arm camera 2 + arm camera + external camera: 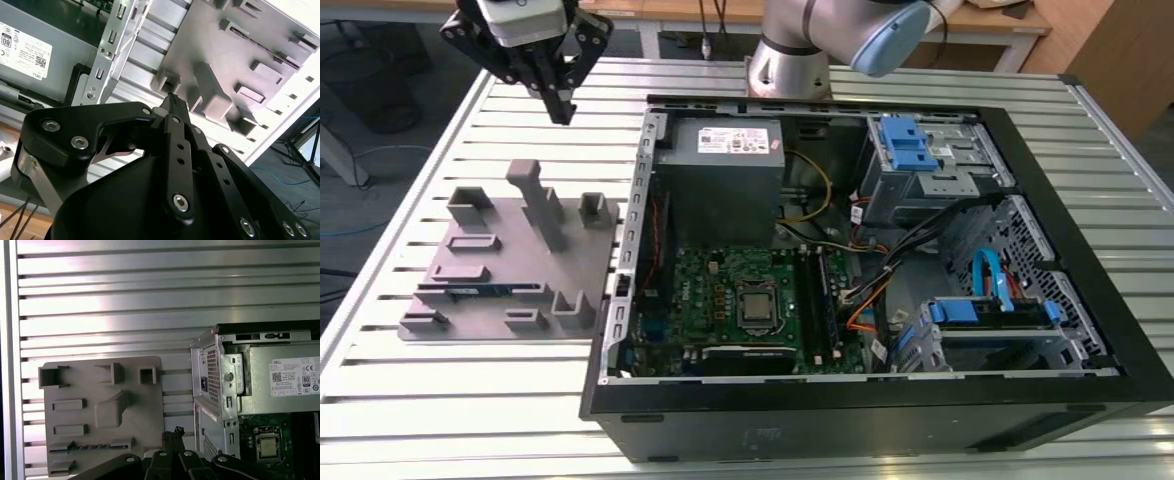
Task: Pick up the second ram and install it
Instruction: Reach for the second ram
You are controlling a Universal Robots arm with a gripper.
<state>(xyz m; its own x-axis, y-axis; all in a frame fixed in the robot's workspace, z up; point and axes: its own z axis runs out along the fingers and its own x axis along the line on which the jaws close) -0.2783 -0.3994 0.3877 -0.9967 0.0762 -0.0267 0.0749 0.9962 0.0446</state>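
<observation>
The second ram (478, 290) lies on edge in a slot of the grey plastic fixture (487, 255), on the exterior view's left of the open computer case (854, 250). In the first wrist view the ram (90, 446) is a thin dark strip with bluish marks in the fixture (145, 405). My gripper (562, 110) hangs high above the table, beyond the fixture's far end and well clear of the ram. Its fingers meet tip to tip in both wrist views (173, 100) (173, 433), shut with nothing between them.
The case holds a motherboard (740, 300) with long memory slots (825, 295) beside the processor, a grey power supply (720, 145), cables and blue drive brackets (907, 145). Upright posts (540, 205) rise from the fixture. The arm's base (787, 60) stands behind the case.
</observation>
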